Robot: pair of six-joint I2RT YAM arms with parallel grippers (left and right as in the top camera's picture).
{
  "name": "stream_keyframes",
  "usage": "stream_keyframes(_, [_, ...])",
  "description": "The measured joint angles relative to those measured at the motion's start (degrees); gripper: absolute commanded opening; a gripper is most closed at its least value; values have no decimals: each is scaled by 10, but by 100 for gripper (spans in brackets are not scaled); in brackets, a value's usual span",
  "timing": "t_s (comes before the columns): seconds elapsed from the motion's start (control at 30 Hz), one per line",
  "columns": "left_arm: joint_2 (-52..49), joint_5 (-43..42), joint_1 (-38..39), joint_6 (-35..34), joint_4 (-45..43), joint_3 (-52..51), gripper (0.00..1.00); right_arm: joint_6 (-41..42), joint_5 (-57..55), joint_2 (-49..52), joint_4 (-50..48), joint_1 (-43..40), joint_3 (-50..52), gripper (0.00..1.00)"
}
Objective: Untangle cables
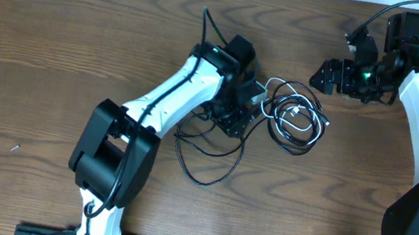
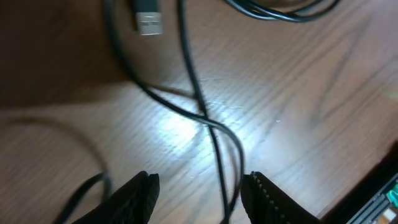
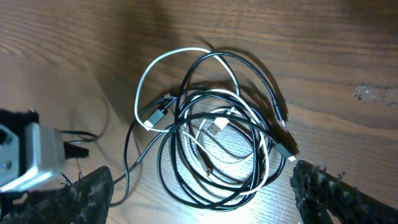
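Gaping left pincer point(image 2: 200, 186) and right pincer point(image 3: 200, 179) flank intertwined black cable point(image 2: 193, 62), white cable point(image 3: 155, 62).

I've got the cable tangle point(image 1: 298, 119) on the worktop point(image 1: 53, 42), right of centre toward the far edge. Left gripper point(image 1: 234, 121) sits just beside it on the left-edge side, right gripper point(image 1: 324, 75) is behind it, and one loose loop point(image 1: 206, 163) trails toward the near edge.

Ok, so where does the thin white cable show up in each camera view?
Overhead: the thin white cable lies right of centre, looped among black strands.
Left wrist: not in view.
Right wrist: centre, arcing over the upper left of the loops.
Shared landmark: the long thin black cable, seen in all three views.
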State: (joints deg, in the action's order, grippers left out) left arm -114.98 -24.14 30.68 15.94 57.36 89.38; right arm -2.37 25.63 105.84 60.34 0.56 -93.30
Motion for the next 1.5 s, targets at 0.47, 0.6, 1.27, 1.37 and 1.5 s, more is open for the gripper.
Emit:
stream_keyframes(0.47, [-44, -4, 44, -41, 0, 0, 49, 0, 0, 0, -1, 0, 0, 89])
stream_keyframes(0.6, [-79, -4, 44, -60, 0, 0, 49, 0, 0, 0, -1, 0, 0, 89])
stream_keyframes(1.27, [-97, 3, 57, -87, -8, 0, 7, 0, 0, 0, -2, 0, 0, 91])
stream_keyframes(1.37, [-99, 5, 54, -97, -7, 0, 7, 0, 0, 0, -2, 0, 0, 91])
stream_keyframes(1.5, [-99, 5, 36, -106, -3, 0, 8, 0, 0, 0, -2, 0, 0, 90])
